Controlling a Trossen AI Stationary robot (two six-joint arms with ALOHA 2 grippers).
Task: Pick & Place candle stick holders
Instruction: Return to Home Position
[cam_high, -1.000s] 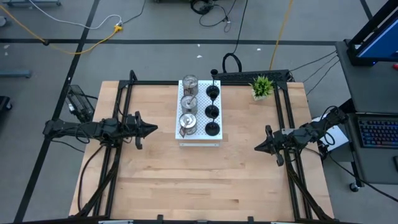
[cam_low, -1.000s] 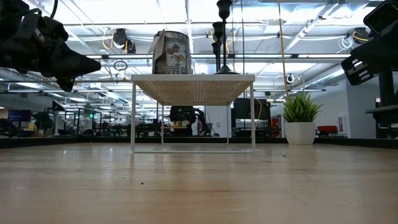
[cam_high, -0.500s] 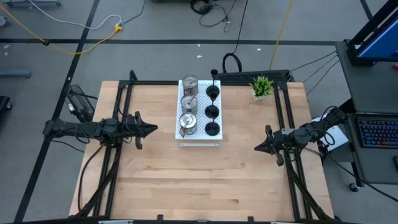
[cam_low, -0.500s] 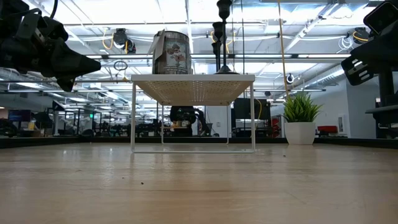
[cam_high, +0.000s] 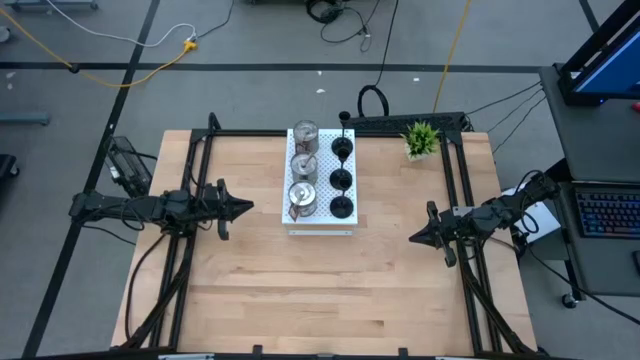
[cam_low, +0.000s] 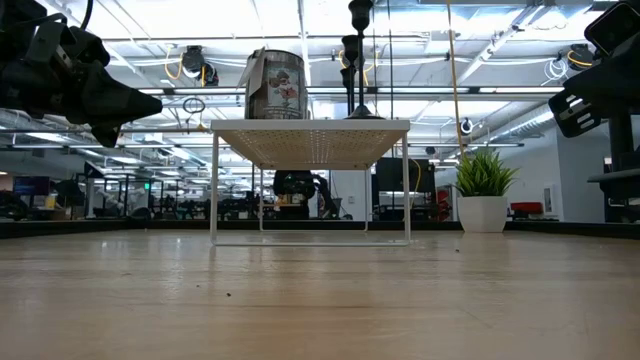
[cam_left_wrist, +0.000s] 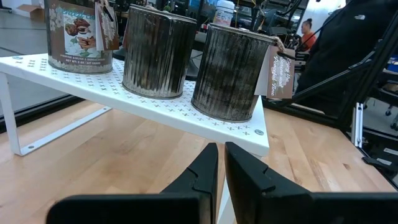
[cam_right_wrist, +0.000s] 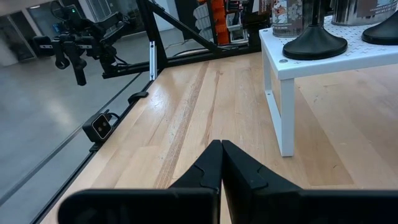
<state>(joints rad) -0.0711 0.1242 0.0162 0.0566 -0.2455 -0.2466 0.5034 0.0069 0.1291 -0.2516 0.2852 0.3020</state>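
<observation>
We count six items in total: three silver tins (cam_high: 305, 137) (cam_high: 303, 167) (cam_high: 301, 200) and three black candle stick holders (cam_high: 343, 147) (cam_high: 341, 181) (cam_high: 343, 208). One white shelf (cam_high: 320, 228). One potted plant (cam_high: 421, 138). One wooden table (cam_high: 300, 290). Two arms with one gripper each: left gripper (cam_high: 248, 208), right gripper (cam_high: 414, 238). Left wrist view confirms three silver; right wrist view shows two black bases.

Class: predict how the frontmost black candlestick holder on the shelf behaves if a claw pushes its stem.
The black candlestick holder looks rigid, so likely no flexing. Its wide round base should steady it, but a push high on the slim stem would probably tip it.
</observation>
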